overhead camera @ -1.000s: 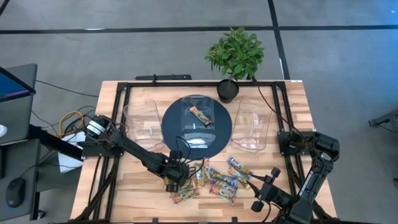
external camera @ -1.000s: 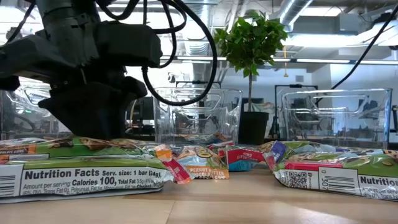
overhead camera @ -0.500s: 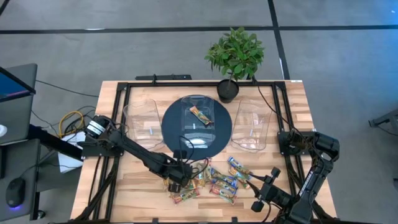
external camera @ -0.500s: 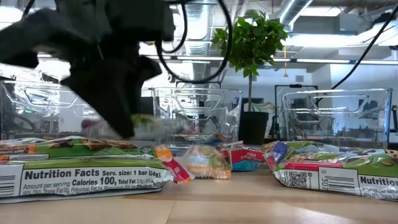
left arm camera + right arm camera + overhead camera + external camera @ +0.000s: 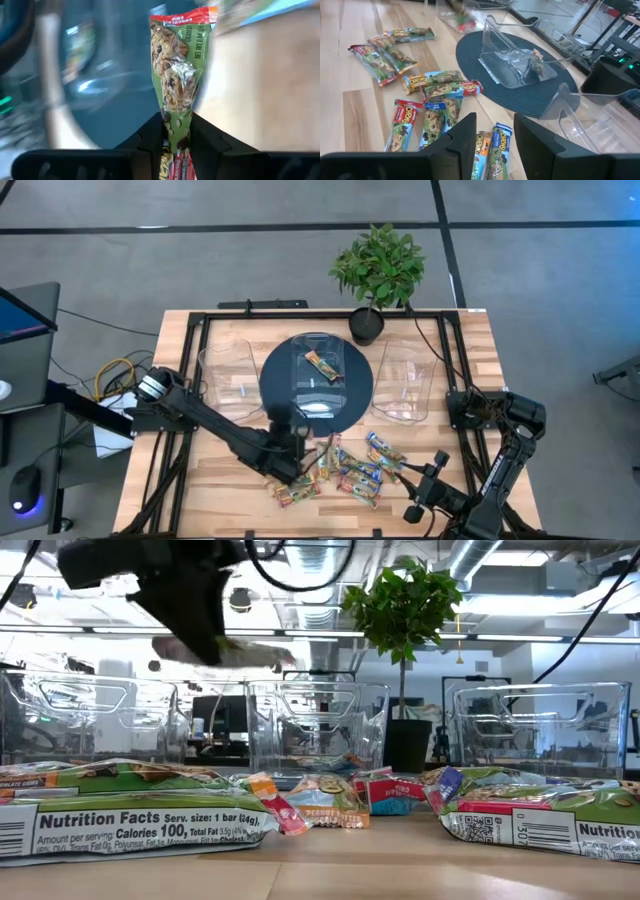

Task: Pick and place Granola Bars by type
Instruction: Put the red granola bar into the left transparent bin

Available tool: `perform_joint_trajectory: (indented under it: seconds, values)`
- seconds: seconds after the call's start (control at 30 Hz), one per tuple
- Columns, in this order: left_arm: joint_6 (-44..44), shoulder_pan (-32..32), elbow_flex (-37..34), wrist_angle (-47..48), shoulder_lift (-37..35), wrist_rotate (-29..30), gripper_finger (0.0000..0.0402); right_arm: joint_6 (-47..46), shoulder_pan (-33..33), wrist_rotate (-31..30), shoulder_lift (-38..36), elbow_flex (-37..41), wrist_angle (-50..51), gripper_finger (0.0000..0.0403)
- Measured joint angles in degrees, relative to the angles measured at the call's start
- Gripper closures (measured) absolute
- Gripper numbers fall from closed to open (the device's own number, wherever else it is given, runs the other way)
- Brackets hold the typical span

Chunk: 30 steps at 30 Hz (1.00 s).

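Observation:
Several granola bars (image 5: pixel 347 470) in green, blue and red wrappers lie in a loose pile on the wood near the table's near edge, also seen in the right wrist view (image 5: pixel 427 95) and the low view (image 5: pixel 330 795). One bar (image 5: pixel 322 365) lies in the middle clear tub. My left gripper (image 5: pixel 288 454) hangs over the pile's left side, at the near rim of the dark mat, shut on a green bar with red ends (image 5: pixel 177 70). My right gripper (image 5: pixel 492 142) waits open by the near right corner (image 5: pixel 424 492). My left gripper pinches the green bar between its two fingers (image 5: pixel 150 135) close to one red end (image 5: pixel 176 132). The rest of the bar sticks out forward past the fingertips. In the low view the bar (image 5: pixel 245 650) is lifted clear, well above the table, and lies about level.
Three clear tubs stand in a row: left (image 5: pixel 230 375), middle (image 5: pixel 315 345) on a round dark mat (image 5: pixel 280 395), right (image 5: pixel 405 385). A potted plant (image 5: pixel 378 270) stands at the far edge. Black frame rails run along the table's sides.
My left gripper has risen from the pile with the green bar between its fingers, going from table height to well above it, and has shifted slightly toward the mat. The bar is lifted clear of the pile. The other bars have stayed roughly in place.

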<state>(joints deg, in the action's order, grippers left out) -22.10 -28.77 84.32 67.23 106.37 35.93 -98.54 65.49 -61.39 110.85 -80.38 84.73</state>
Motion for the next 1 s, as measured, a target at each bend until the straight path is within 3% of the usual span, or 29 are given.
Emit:
perform_joint_trajectory:
  seconds: [0.2, 0.7, 1.0]
  values:
    - [-23.3, 0.0, 2.4, 23.7, -0.1, 8.4, 0.0331, 0.0, 0.0, 0.0, 0.0, 0.0, -0.2, 0.0278]
    - [-32.2, 4.7, -2.3, 22.8, -3.1, 9.7, 0.0331, 0.2, -0.4, 0.0, 0.0, 0.0, -1.0, 0.0278]
    - [-31.2, 7.0, -1.9, 22.8, -3.1, 23.3, 0.0331, 0.2, -0.6, 0.0, 0.0, 0.0, -1.0, 0.0278]
